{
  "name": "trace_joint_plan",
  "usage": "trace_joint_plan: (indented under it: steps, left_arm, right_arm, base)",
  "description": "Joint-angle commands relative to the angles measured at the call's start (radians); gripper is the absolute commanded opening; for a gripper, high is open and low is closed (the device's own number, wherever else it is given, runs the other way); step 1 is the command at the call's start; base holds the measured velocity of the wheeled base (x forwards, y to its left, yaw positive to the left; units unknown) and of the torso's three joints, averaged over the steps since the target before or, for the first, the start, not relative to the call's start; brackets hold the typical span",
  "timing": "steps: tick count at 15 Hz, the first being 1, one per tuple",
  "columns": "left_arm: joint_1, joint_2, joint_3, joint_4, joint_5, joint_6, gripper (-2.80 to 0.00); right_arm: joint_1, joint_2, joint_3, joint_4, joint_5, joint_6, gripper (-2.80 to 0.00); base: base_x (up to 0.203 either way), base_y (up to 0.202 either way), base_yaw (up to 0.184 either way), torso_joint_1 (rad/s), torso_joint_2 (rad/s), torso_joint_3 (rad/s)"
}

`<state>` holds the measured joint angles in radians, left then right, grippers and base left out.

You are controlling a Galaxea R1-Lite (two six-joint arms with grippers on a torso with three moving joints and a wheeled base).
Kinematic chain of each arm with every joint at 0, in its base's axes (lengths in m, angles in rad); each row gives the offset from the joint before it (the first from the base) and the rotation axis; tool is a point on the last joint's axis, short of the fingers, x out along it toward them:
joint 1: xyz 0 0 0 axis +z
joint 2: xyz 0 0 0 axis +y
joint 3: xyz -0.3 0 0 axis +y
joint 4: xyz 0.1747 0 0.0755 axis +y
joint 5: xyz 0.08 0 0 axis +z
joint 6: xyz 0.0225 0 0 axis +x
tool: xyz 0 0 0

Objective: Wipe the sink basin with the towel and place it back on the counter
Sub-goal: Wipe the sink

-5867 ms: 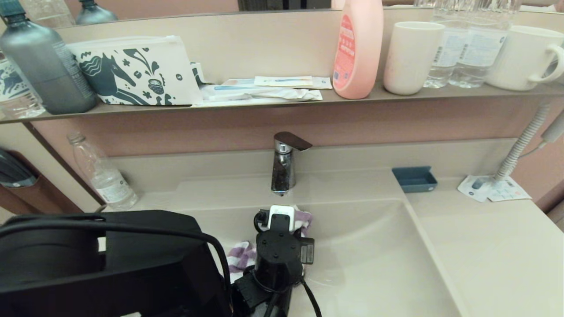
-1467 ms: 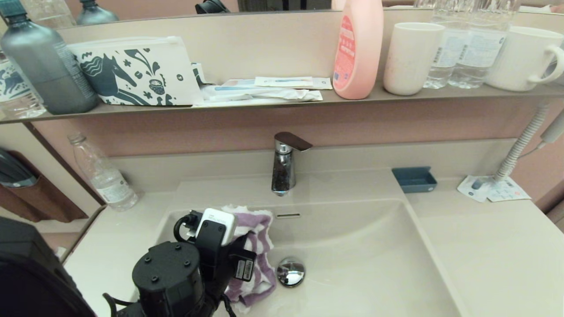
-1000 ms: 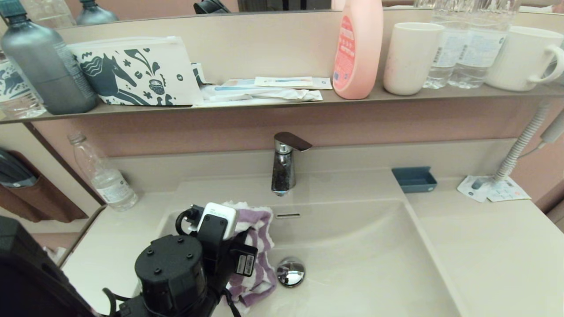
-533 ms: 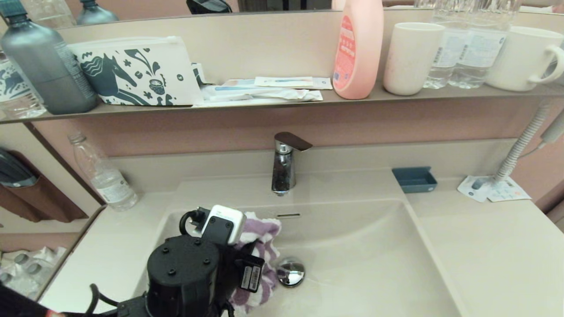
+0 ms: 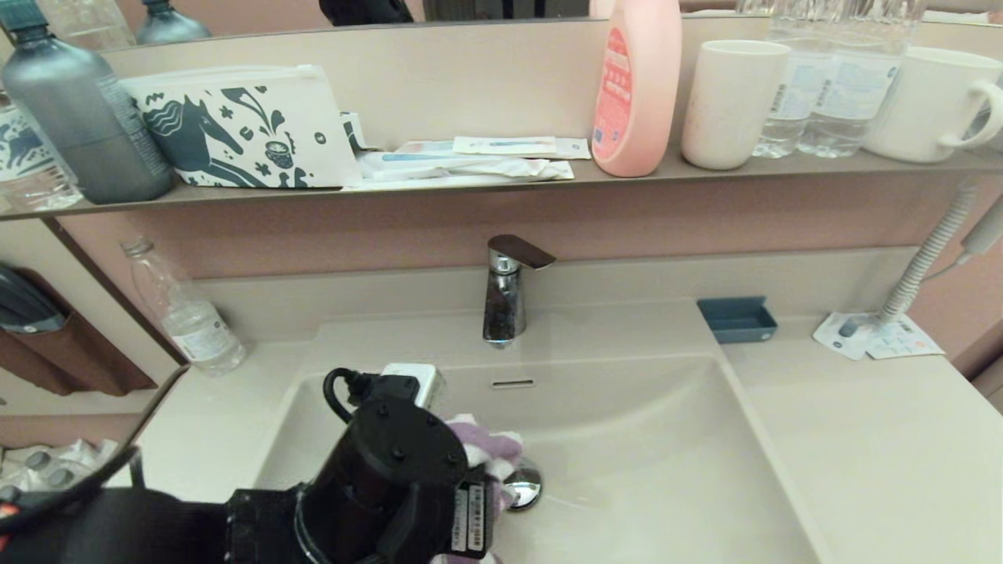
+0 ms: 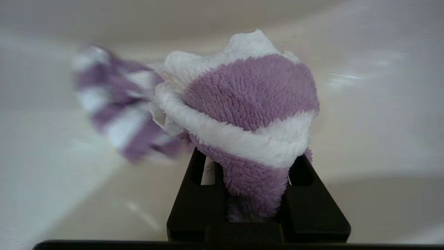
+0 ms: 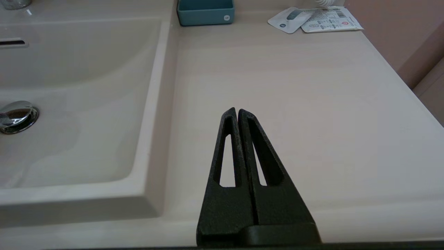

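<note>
Terry towel (image 6: 249, 104) pinched in left hand (image 6: 255, 194), low centre-left in sink basin (image 5: 666, 446): wiping. Next, keep wiping basin. Right hand (image 7: 237, 113) closed, empty.

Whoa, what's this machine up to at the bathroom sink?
It is wiping the sink basin. The left end effector is shut on a purple-and-white striped towel and holds it down inside the bowl, beside the chrome drain plug. The right end effector is shut and empty, parked over the counter.

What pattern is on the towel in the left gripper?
Purple and white stripes on the towel, clearest in the left wrist view, where the left gripper clamps it.
</note>
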<state>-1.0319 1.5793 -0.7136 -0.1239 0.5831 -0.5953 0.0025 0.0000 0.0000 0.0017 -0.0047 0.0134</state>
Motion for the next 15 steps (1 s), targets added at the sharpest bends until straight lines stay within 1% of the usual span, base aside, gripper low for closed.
trace_joint_plan:
  steps: [1, 2, 4, 5, 6, 8, 11, 12, 13, 15]
  left_arm:
    - [-0.020, 0.054, -0.117, 0.145, -0.056, -0.124, -2.80]
    - [-0.028, 0.133, -0.152, 0.184, -0.088, -0.195, -2.80]
    - [-0.050, 0.293, -0.200, 0.214, -0.123, -0.295, -2.80]
    - [-0.065, 0.362, -0.224, 0.200, -0.135, -0.331, -2.80]
    - [-0.077, 0.417, -0.244, 0.159, -0.141, -0.355, -2.80]
    - [-0.091, 0.494, -0.284, -0.007, -0.134, -0.377, -2.80]
    - [-0.099, 0.558, -0.417, -0.006, -0.135, -0.384, -2.80]
    - [-0.101, 0.588, -0.440, -0.002, -0.136, -0.385, -2.80]
    - [-0.102, 0.610, -0.442, -0.001, -0.137, -0.384, -2.80]
    - [-0.095, 0.646, -0.387, -0.007, -0.136, -0.382, -2.80]
  right_arm:
    - [0.001, 0.000, 0.000, 0.000, 0.000, 0.000, -2.80]
    - [0.001, 0.000, 0.000, 0.000, 0.000, 0.000, -2.80]
    - [0.001, 0.000, 0.000, 0.000, 0.000, 0.000, -2.80]
    - [0.001, 0.000, 0.000, -0.001, 0.000, 0.000, -2.80]
    - [0.000, 0.000, 0.000, 0.000, 0.000, 0.000, -2.80]
    - [0.001, 0.000, 0.000, 0.000, 0.000, 0.000, -2.80]
    - [0.001, 0.000, 0.000, 0.000, 0.000, 0.000, -2.80]
    - [0.001, 0.000, 0.000, 0.000, 0.000, 0.000, -2.80]
    - [0.001, 0.000, 0.000, 0.000, 0.000, 0.000, -2.80]
    - [0.001, 0.000, 0.000, 0.000, 0.000, 0.000, -2.80]
  base:
    - [0.000, 0.000, 0.000, 0.000, 0.00, 0.000]
    - [0.000, 0.000, 0.000, 0.000, 0.00, 0.000]
    - [0.000, 0.000, 0.000, 0.000, 0.00, 0.000]
    - [0.000, 0.000, 0.000, 0.000, 0.00, 0.000]
    - [0.000, 0.000, 0.000, 0.000, 0.00, 0.000]
    - [0.000, 0.000, 0.000, 0.000, 0.00, 0.000]
    - [0.000, 0.000, 0.000, 0.000, 0.00, 0.000]
    - [0.000, 0.000, 0.000, 0.000, 0.00, 0.000]
    - [0.000, 0.000, 0.000, 0.000, 0.00, 0.000]
    - [0.000, 0.000, 0.000, 0.000, 0.00, 0.000]
